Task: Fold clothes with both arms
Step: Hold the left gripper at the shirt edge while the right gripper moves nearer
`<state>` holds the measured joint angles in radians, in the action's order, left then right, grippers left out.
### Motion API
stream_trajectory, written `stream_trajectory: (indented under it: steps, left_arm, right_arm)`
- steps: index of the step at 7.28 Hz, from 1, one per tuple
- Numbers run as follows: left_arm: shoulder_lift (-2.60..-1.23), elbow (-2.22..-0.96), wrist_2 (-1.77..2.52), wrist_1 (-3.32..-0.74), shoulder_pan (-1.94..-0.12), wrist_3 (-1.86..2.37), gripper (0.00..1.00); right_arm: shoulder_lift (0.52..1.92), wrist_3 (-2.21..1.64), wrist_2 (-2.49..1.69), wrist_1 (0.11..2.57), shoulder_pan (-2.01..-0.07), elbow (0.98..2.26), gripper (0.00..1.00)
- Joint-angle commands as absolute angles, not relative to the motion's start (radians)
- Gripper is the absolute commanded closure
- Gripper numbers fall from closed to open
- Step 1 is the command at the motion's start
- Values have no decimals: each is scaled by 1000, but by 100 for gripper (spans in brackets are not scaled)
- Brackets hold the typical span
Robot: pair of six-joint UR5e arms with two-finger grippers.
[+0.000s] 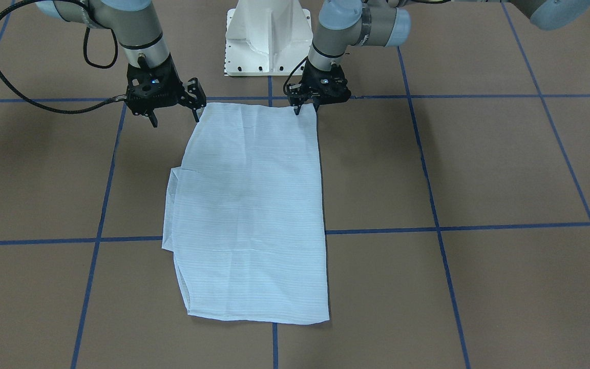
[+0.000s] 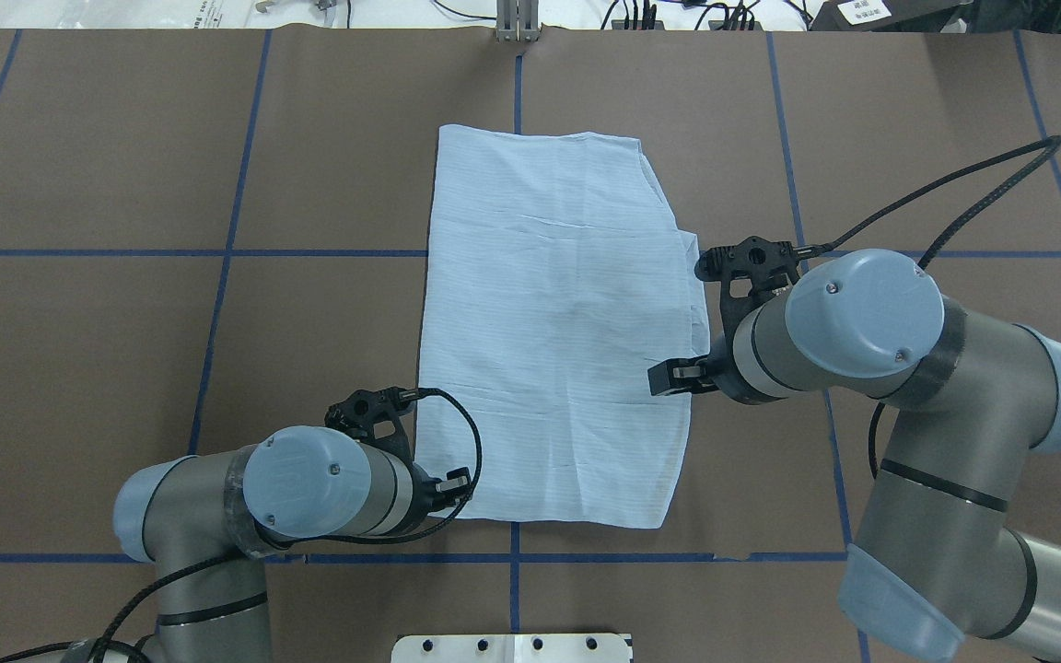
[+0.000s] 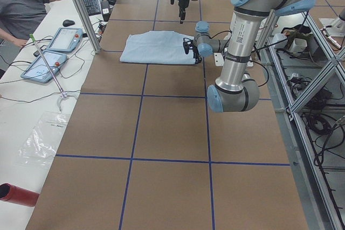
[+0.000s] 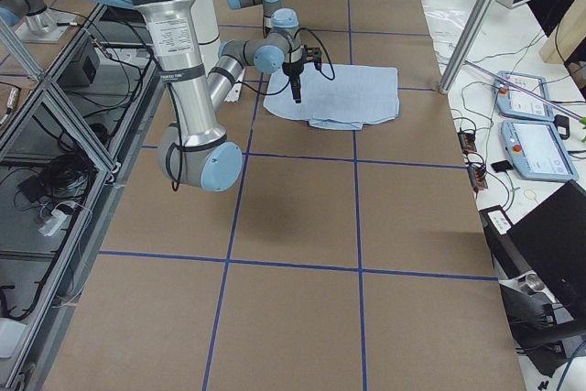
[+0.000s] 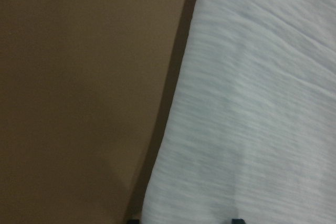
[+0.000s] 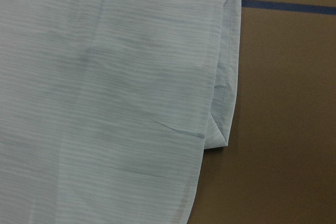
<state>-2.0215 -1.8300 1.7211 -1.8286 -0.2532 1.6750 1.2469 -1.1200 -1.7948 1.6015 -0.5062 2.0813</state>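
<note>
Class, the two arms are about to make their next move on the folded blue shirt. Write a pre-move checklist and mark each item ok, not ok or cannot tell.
1. The shirt lies flat on the table: ok.
2. The right gripper is open: ok, its fingers stand wide apart.
3. The left gripper is open: ok, its wrist view shows two tips apart, with the shirt's edge between them.
4. Each gripper is by a robot-side corner of the shirt: ok.
5. The shirt's side edges are aligned: not ok, an under layer sticks out on the robot's right.
6. The fingertips are touching the cloth: cannot tell.
</note>
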Motion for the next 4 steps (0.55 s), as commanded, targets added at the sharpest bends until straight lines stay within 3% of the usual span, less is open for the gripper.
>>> stream_trajectory:
  steps: [1, 4]
  left_arm:
    - [-2022, -1830, 1721, -1829, -255, 1675, 55]
    - [-2020, -1830, 1721, -1827, -275, 1671, 56]
  right_arm:
    - [1247, -1120, -1795, 1601, -508, 2079, 0]
    - [1250, -1120, -1793, 1601, -508, 2079, 0]
